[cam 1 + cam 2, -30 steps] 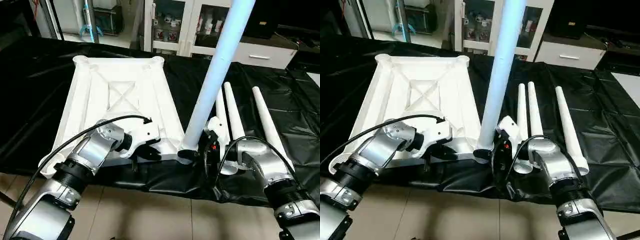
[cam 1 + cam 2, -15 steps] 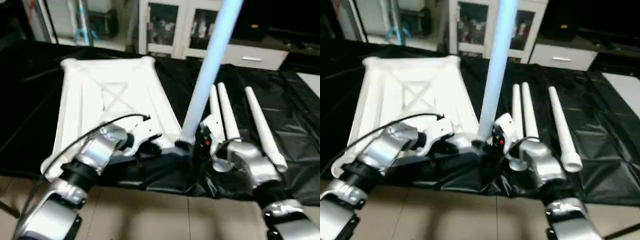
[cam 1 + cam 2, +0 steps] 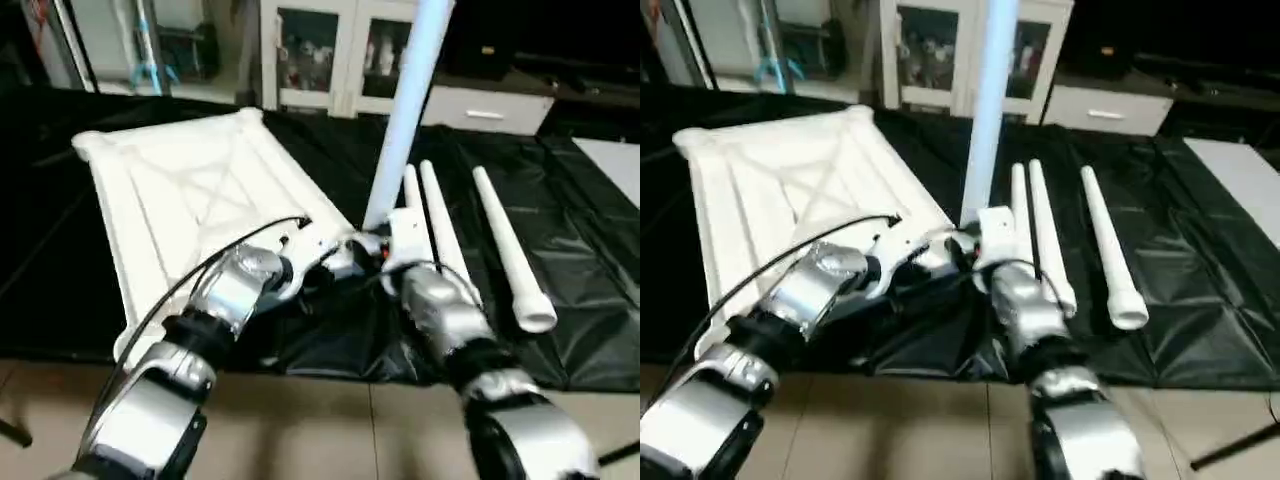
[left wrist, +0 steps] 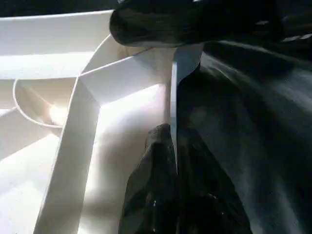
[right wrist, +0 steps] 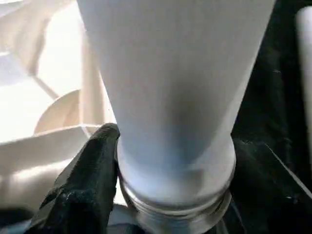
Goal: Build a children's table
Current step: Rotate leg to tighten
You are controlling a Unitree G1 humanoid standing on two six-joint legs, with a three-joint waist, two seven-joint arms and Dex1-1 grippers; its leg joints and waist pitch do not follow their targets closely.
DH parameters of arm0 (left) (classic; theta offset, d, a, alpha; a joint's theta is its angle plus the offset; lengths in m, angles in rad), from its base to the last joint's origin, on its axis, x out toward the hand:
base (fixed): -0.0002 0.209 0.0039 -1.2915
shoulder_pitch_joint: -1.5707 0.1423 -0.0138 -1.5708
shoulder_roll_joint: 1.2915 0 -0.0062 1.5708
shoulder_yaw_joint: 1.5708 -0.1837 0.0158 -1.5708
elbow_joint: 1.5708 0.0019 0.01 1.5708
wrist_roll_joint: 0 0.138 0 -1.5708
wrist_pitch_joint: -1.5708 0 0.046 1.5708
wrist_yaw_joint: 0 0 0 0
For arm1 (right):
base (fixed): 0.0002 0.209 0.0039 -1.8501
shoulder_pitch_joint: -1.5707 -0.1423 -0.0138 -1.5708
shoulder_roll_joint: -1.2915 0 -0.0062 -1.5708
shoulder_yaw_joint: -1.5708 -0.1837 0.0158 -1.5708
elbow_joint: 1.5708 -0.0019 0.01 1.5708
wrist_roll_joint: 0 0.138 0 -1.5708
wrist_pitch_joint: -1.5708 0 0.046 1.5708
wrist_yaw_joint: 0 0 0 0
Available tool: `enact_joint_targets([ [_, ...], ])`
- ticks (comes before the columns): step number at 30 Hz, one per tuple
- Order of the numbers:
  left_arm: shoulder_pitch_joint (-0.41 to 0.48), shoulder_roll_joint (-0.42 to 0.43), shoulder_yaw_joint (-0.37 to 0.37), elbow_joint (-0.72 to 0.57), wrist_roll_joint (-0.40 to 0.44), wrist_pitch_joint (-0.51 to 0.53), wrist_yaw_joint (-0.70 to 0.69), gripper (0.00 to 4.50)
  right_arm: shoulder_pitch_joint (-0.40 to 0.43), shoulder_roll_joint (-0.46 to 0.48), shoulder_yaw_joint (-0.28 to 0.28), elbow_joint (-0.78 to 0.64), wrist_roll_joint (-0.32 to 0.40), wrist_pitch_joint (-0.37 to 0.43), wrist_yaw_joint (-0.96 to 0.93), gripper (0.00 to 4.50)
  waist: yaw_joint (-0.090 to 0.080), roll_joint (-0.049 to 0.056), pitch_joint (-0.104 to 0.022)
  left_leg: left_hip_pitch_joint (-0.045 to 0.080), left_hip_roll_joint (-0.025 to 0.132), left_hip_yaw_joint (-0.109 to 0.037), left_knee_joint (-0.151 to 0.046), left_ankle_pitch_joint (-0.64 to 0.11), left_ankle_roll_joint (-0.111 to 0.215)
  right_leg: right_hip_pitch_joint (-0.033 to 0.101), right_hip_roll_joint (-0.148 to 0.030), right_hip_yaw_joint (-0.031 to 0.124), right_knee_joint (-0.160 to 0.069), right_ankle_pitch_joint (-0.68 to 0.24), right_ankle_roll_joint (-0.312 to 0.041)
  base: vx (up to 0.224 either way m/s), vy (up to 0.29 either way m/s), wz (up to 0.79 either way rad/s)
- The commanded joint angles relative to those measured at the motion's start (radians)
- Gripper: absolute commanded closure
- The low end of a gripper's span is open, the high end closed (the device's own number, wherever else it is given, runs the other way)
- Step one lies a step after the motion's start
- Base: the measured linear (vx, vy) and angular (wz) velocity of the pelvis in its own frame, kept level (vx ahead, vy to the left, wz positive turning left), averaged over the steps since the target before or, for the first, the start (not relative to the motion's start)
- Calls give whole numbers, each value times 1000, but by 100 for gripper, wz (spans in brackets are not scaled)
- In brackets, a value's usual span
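Right gripper [image 5: 170,195] clamps one upright leg [image 3: 405,110] at the top's [image 3: 160,200] corner socket, left gripper [image 4: 175,161] pinches the rim; three legs [image 3: 505,250] remain.

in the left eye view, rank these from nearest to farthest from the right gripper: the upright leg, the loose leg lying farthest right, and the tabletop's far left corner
1. Upright leg: held in the right gripper, at the tabletop's near right corner.
2. Farthest-right loose leg: lying on the black cover, off to the gripper's right.
3. Far left corner of the tabletop: across the whole top, to the left and back.
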Motion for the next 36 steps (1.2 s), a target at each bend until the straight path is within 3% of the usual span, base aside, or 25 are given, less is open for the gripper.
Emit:
enact_joint_targets([
  [1, -3, -9, -2, 58, 36, 12, 83, 450, -11, 50, 9, 52, -15, 17, -66, 171, -1, 9, -46, 2, 25, -19, -78, -422, -13, 19, -60, 37, -95, -548, -89, 0, 0, 0],
  [6, -2, -3, 2, 72, 31, 2, 81, 450, -34, 67, -18, 80, -2, -30, -65, 171, 2, 12, -48, -2, 27, -17, -81, -406, -10, 21, -61, 42, -89, -505, -96, 0, 0, 0],
  [10, 6, 4, 3, 69, 22, 2, 54, 450, -25, 34, -14, 54, -8, -89, 14, 171, 6, 12, -51, -8, 29, -11, -80, -363, -6, 26, -60, 49, -76, -398, -136, 0, 0, 0],
  [11, 8, 5, 2, 68, 20, 2, 49, 450, -22, 24, -11, 44, -13, -98, 25, 115, 8, 11, -52, -9, 29, -8, -78, -341, 0, 28, -60, 51, -72, -367, -149, 0, 0, 0],
  [12, 13, 13, -6, 62, 21, -1, 28, 450, -11, -7, -4, 13, -22, -113, 52, 101, 10, 12, -53, -8, 29, -6, -77, -323, 6, 28, -59, 52, -69, -337, -162, 0, 0, 0],
  [14, 16, 16, -7, 59, 21, -1, 21, 450, -5, -22, -5, -2, -21, -113, 70, 99, 12, 12, -55, -14, 29, -5, -76, -286, 15, 35, -58, 53, -61, -289, -179, 0, 0, 0],
  [17, 32, 36, -13, 39, 19, -2, -15, 450, 37, -108, 1, -104, 10, -56, 235, 61, 16, 14, -58, -15, 31, -2, -72, -241, 32, 40, -58, 53, -56, -232, -195, 0, 0, 0],
  [18, 35, 40, -15, 36, 18, -2, -23, 450, 49, -128, 7, -125, 17, -43, 285, 56, 18, 11, -59, -20, 32, -2, -69, -195, 56, 49, -56, 53, -47, -168, -212, 0, 0, 0],
  [20, 43, 50, -23, 25, 14, -4, -50, 450, 78, -177, 29, -173, 33, -10, 410, 49, 20, 11, -61, -21, 32, -1, -65, -164, 73, 52, -57, 52, -42, -131, -228, 0, 0, 0],
  [24, 69, 78, -60, -16, 9, -9, -147, 450, 140, -277, 78, -251, 50, 11, 643, 6, 24, 9, -57, -20, 35, -1, -65, -192, 84, 53, -60, 51, -52, -189, -233, 0, 0, 0],
  [27, 96, 111, -97, -64, 6, -27, -251, 450, 179, -360, 122, -296, 32, 33, 786, 6, 27, 10, -55, -18, 38, -1, -67, -212, 74, 50, -62, 52, -56, -232, -229, 0, 0, 0],
  [31, 116, 154, -142, -114, 6, -34, -363, 450, 195, -393, 146, -328, 32, 40, 855, 6, 32, 10, -52, -12, 38, -1, -69, -248, 55, 43, -61, 52, -62, -297, -213, 0, 0, 0],
  [34, 128, 188, -175, -144, 14, -46, -425, 450, 205, -401, 155, -355, 39, 52, 893, 6, 35, 12, -52, -10, 41, -2, -71, -245, 46, 41, -62, 54, -60, -294, -212, 0, 0, 0],
  [36, 132, 199, -185, -153, 17, -47, -445, 450, 209, -404, 159, -365, 41, 56, 905, 6, 41, 15, -54, -1, 42, 2, -69, -234, 38, 36, -59, 55, -54, -236, -233, 0, 0, 0],
])
